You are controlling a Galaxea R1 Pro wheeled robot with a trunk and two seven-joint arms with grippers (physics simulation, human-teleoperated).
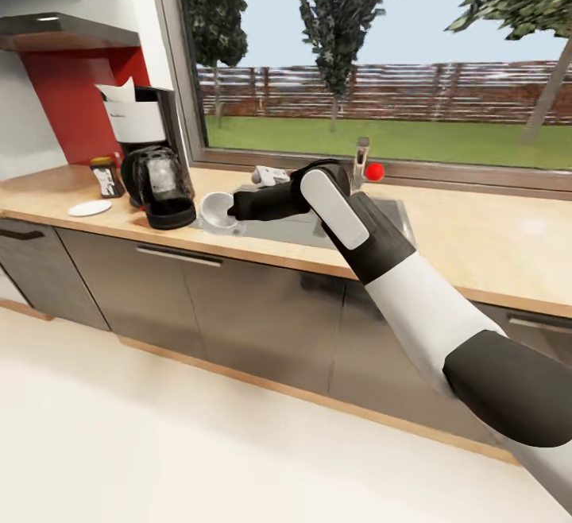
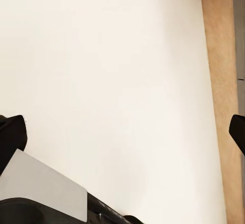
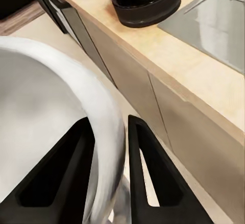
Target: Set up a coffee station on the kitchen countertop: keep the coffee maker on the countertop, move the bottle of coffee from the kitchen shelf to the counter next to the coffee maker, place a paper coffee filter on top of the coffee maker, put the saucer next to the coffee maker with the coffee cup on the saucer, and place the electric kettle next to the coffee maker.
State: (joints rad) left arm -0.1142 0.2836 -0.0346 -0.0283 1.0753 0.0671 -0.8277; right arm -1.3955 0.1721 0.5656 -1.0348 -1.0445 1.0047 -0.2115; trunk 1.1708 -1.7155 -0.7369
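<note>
The right fingers (image 3: 109,157) pinch the cup (image 1: 217,211) by its rim, just right of the kettle (image 1: 163,185); carry it level past the kettle, lowering squarely onto the saucer (image 1: 90,207); left fingers' state unclear.

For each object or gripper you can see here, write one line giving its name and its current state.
coffee cup: held by its rim, off the saucer
right gripper: shut on the cup's wall
saucer: on the countertop, nothing on it
electric kettle: upright beside the coffee maker
coffee maker: on the countertop, paper filter on top
bottle of coffee: upright on the countertop
left gripper: open, nothing between its fingers
</note>
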